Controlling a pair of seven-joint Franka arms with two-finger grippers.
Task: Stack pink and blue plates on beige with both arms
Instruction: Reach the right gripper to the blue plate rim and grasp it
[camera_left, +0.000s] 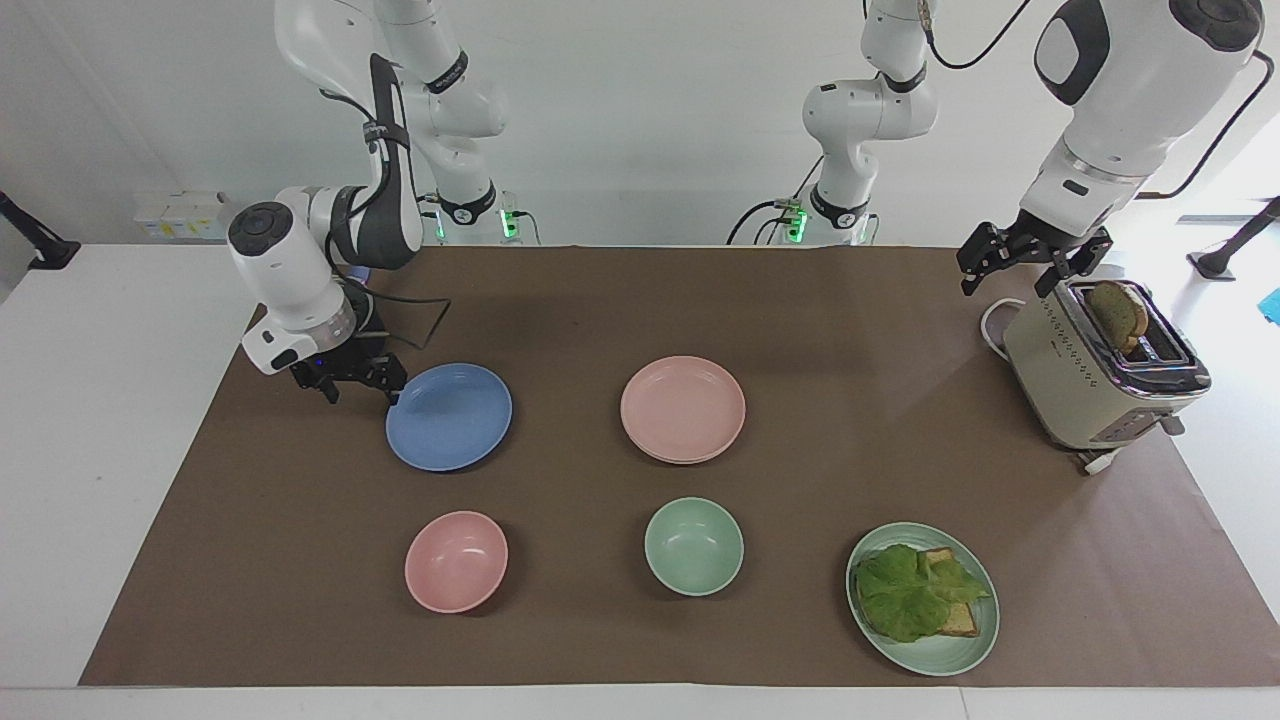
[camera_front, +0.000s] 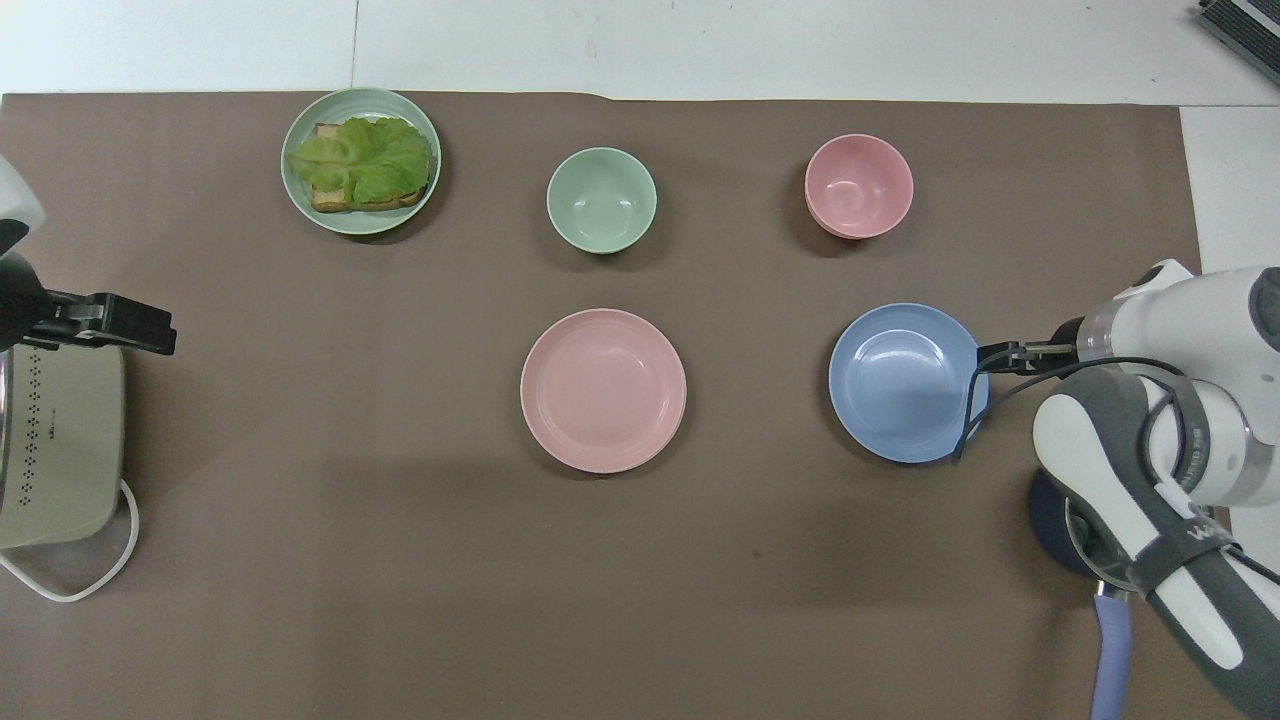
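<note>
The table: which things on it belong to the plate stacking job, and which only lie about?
For the job:
- blue plate, open right pincer at its rim
- pink plate
- pale rim under it, probably the beige plate
- left pincer, open, waiting by the toaster

Lying about:
- pink bowl
- green bowl
- green plate with lettuce and toast
- toaster
- pot
</note>
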